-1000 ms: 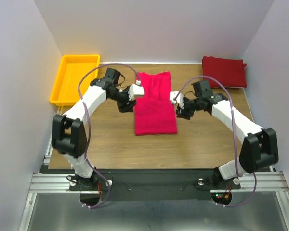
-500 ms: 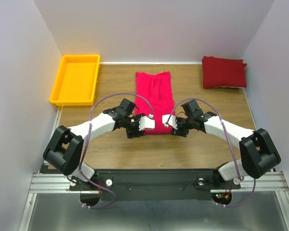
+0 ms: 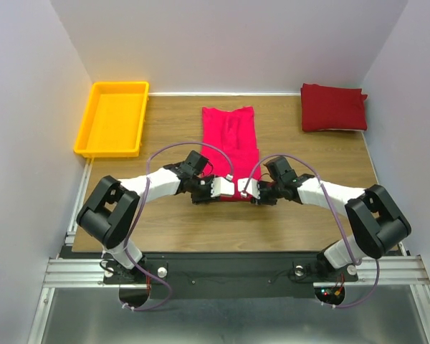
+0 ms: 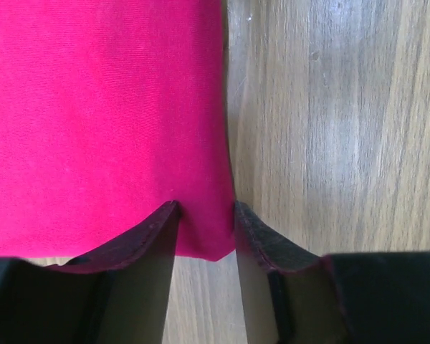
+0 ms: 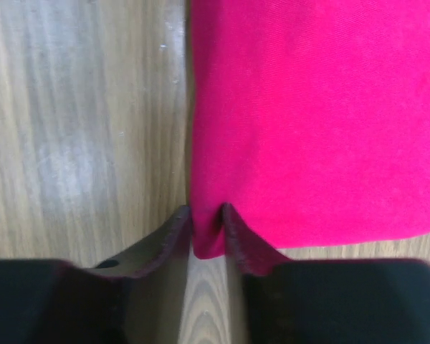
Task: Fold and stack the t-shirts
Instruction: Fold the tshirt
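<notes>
The magenta-pink t-shirt [image 3: 231, 140] lies flat mid-table, folded into a long strip. My left gripper [image 3: 203, 195] sits at its near left corner. In the left wrist view the fingers [image 4: 158, 229] stand apart around the flat corner of cloth [image 4: 205, 236], and the left gripper [image 4: 206, 208] is open. My right gripper [image 3: 263, 195] is at the near right corner. In the right wrist view the right gripper [image 5: 208, 211] is closing on the puckered corner of the shirt [image 5: 206, 240]. The crimson red t-shirt [image 3: 333, 107] lies folded at the far right.
A yellow plastic tray [image 3: 93, 140] stands at the far left of the wooden table [image 3: 172, 226]. White walls close in the table on the left, back and right. Both arms' cables loop over the near half of the table.
Both grippers moved from beside the shirt's middle down to its near hem and settled low on the two near corners. The right jaws are closing on the cloth.
</notes>
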